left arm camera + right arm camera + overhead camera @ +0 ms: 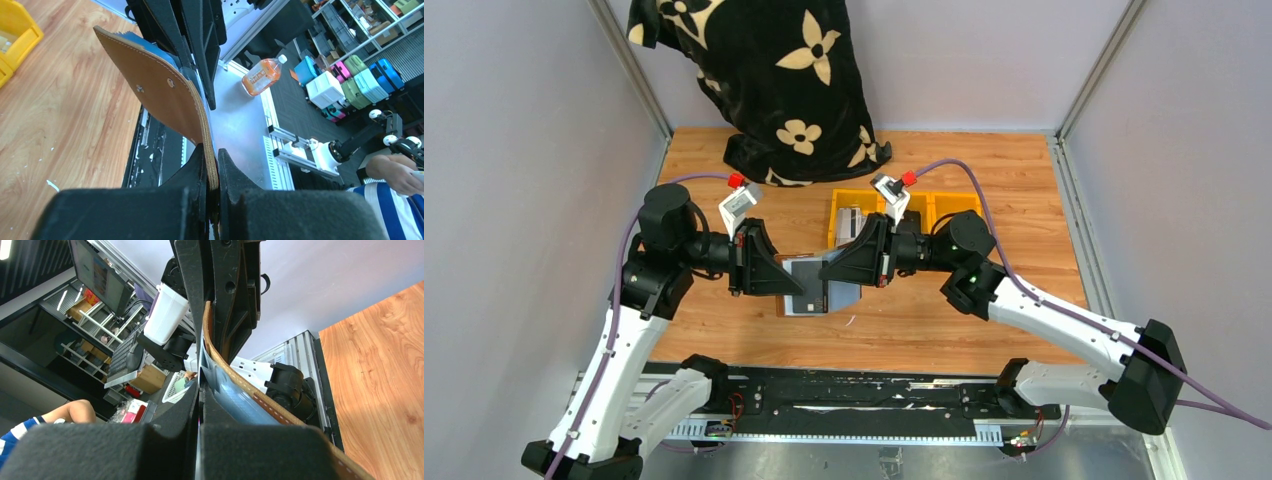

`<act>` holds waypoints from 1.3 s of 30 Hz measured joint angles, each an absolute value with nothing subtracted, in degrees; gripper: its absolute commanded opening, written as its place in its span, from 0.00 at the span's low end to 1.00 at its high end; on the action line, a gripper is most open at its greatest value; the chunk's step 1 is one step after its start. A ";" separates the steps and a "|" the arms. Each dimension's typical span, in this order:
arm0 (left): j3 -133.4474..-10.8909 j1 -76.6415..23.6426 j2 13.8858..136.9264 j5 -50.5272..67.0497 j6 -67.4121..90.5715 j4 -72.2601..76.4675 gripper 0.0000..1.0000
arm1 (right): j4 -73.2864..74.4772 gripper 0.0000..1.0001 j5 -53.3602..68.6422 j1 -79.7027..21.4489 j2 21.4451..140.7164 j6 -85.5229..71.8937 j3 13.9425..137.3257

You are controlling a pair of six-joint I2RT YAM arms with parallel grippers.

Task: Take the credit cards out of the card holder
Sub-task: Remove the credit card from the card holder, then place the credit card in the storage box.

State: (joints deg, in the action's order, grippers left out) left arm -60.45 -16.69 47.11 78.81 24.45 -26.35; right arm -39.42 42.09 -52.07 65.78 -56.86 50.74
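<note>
The card holder [814, 292] hangs in mid-air between my two arms, above the middle of the wooden table. My left gripper [796, 280] is shut on its brown leather edge; the left wrist view shows the stitched leather flap [160, 95] pinched between those fingers at the left gripper [214, 160]. My right gripper [200, 387] is shut on a thin pale sheet inside the holder. I cannot tell whether that sheet is one of the credit cards or a sleeve. The brown cover [235, 374] and a bluish clear sleeve [240, 397] bend away to the right of its fingers.
Yellow bins [929, 205] stand behind the right gripper, one holding a grey object. A black cloth with cream flowers [774, 80] covers the back of the table. A black rail [824, 400] runs along the near edge between the arm bases.
</note>
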 measured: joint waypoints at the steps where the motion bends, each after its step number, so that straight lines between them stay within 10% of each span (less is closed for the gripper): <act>1: -60.53 -16.69 47.09 78.83 24.45 -26.37 0.01 | -39.81 0.00 42.09 -52.05 65.67 -57.08 50.46; 22: -60.88 -16.75 47.13 75.20 24.91 -26.65 0.00 | -35.05 0.00 42.00 -50.22 60.75 -54.04 48.29; 39: -67.51 -16.73 49.65 60.45 -5.17 -51.72 0.00 | 3.27 0.00 41.06 -21.04 54.52 -37.41 54.24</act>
